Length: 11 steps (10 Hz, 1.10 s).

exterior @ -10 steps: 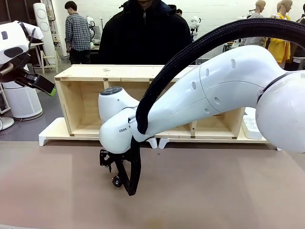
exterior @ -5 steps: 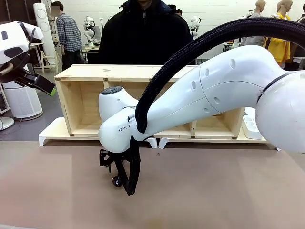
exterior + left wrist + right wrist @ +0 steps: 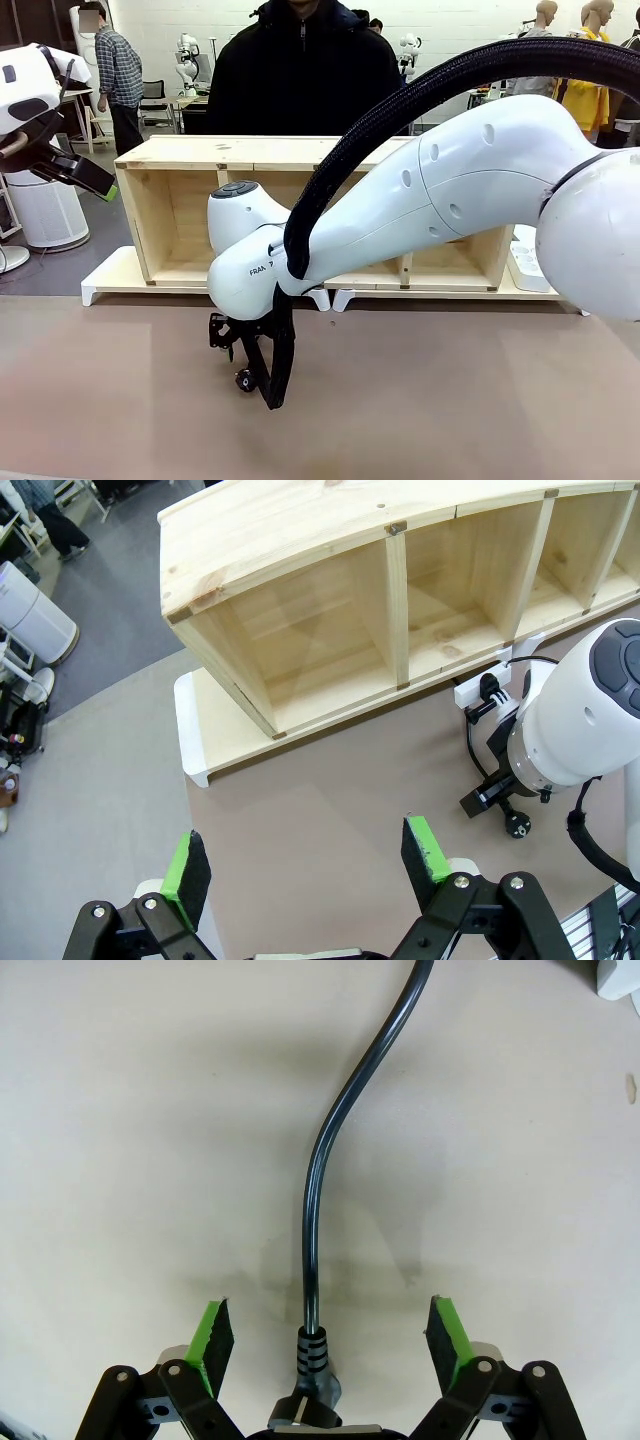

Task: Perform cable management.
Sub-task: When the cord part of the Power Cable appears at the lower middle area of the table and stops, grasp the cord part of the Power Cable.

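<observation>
As the front view shows, right arm point(image 3: 450, 200) sits low over the counter point(image 3: 450, 400). L wrist: left claw point(image 3: 305, 865) wide open, empty. R wrist: right claw point(image 3: 328, 1332) spread wide, holding nothing, cable point(image 3: 312, 1220) runs betw. its pads point(image 3: 212, 1345); could squirt out if closure's off-centre.

Tan desk point(image 3: 450, 400): black cable point(image 3: 318, 1180) lies flat on it, curving away from me, plug point(image 3: 312, 1375) end on my side. Wooden shelf point(image 3: 200, 152) on white base board point(image 3: 105, 275) at far edge.
</observation>
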{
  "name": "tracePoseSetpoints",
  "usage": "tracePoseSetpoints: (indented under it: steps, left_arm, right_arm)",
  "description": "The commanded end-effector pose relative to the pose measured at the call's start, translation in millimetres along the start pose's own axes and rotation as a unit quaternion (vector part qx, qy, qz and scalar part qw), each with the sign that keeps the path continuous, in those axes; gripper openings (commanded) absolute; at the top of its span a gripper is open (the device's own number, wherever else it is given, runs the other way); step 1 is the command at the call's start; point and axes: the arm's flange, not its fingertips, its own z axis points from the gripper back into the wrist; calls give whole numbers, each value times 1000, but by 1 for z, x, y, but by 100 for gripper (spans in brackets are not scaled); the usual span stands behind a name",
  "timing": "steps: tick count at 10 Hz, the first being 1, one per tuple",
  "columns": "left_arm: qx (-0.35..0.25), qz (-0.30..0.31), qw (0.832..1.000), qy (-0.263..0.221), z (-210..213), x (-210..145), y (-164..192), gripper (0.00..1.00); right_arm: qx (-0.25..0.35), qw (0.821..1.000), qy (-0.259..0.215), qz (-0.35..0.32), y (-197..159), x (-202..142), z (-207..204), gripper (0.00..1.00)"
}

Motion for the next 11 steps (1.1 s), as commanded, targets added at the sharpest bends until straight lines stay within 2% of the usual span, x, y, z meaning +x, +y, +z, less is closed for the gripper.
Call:
tracePoseSetpoints:
  steps: [1,11]
  left_arm:
    - [3,0,1000,-6,-1,2,1,100]
    - [3,0,1000,-6,-1,2,1,100]
  right_arm:
    - [-2,1000,-1,-1,0,-2,-1,100]
    - [-19,1000,13,5,11,-13,-3,100]
